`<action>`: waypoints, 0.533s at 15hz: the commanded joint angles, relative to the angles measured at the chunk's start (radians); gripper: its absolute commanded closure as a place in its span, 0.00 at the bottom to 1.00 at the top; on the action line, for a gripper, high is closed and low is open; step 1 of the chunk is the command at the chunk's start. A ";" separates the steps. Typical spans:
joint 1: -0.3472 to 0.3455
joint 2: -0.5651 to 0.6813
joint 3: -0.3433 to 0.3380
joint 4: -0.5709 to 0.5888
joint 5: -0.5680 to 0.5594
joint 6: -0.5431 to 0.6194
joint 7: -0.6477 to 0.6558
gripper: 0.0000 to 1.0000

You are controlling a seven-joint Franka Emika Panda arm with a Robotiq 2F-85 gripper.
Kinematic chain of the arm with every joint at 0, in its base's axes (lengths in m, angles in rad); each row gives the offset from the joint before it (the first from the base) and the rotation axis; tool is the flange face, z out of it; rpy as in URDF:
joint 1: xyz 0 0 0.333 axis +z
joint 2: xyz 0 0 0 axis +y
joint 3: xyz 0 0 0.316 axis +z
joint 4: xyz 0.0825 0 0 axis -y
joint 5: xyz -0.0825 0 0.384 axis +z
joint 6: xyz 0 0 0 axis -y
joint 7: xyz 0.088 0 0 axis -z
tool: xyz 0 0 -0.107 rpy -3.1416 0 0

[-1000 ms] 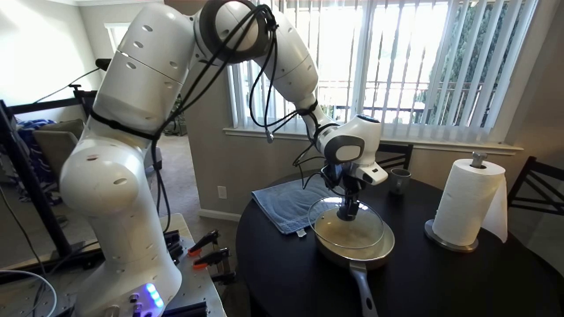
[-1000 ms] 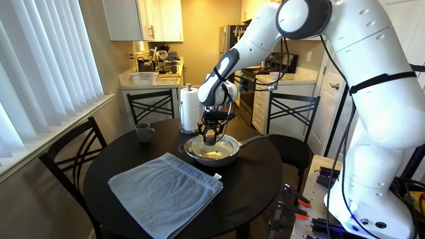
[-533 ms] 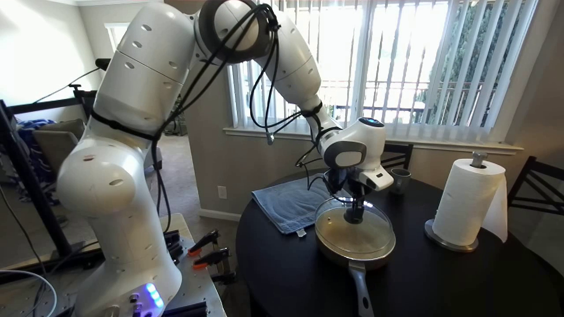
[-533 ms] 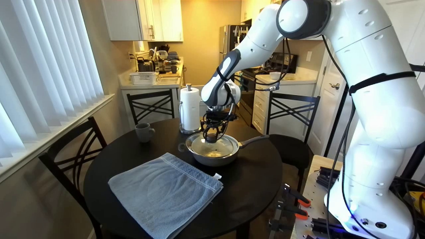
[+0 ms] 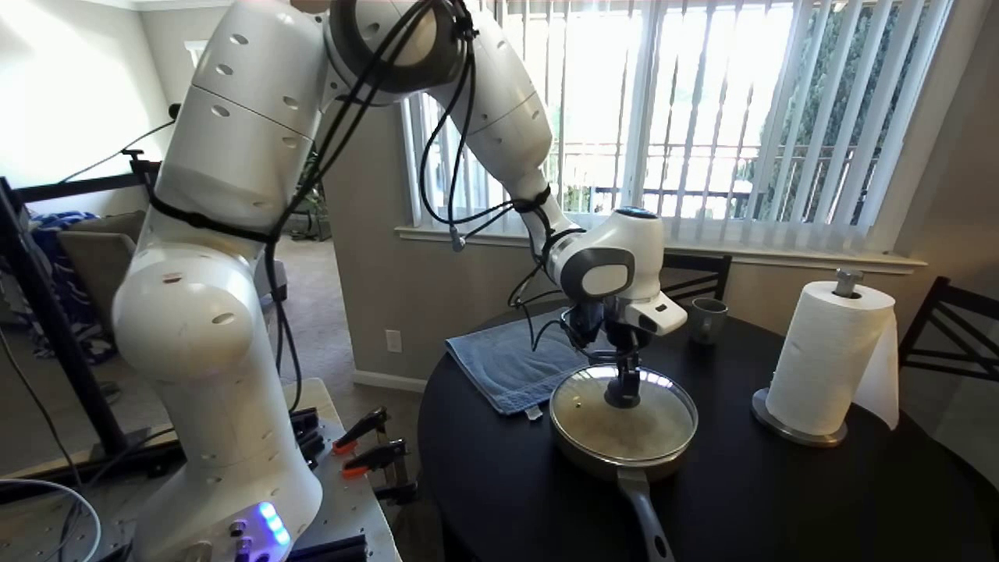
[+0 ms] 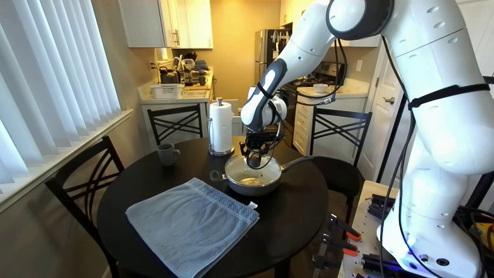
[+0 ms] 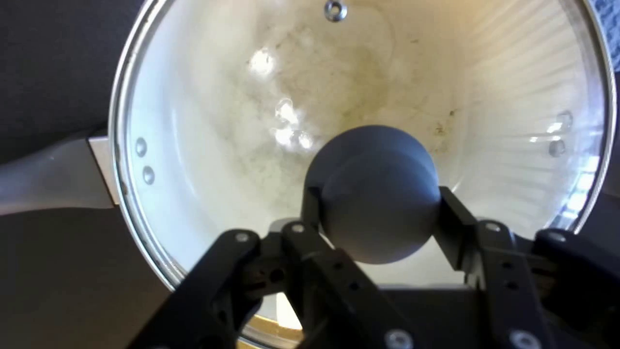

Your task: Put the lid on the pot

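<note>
1. The gripper (image 7: pixel 379 206) is clamped on the dark knob (image 7: pixel 380 201) of the glass lid (image 5: pixel 620 437), fingers (image 7: pixel 453 223) touching both sides.
2. The lid lies on the pot (image 6: pixel 252 190), rims lined up (the handle (image 6: pixel 296 163) points to the tabletop's (image 6: pixel 293 216) right edge in an exterior view).
3. There, the blue cloth (image 6: pixel 193 227) spreads toward the near edge.

Black fingers (image 7: pixel 453 232) flank a slate-grey knob (image 7: pixel 380 206). Beneath them, the clear glass lid (image 5: pixel 624 428) has a silver rim (image 7: pixel 118 131); the frying pan (image 6: pixel 254 189) is grey outside, brown-mottled cream inside. Away from them, a blue towel (image 6: pixel 193 227) bears faint curved streaks.
</note>
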 commanded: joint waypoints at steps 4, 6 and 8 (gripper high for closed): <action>0.100 -0.067 -0.030 -0.045 -0.132 -0.055 0.056 0.67; 0.103 -0.063 -0.023 -0.042 -0.135 -0.059 0.054 0.67; 0.105 -0.062 -0.023 -0.044 -0.132 -0.061 0.054 0.67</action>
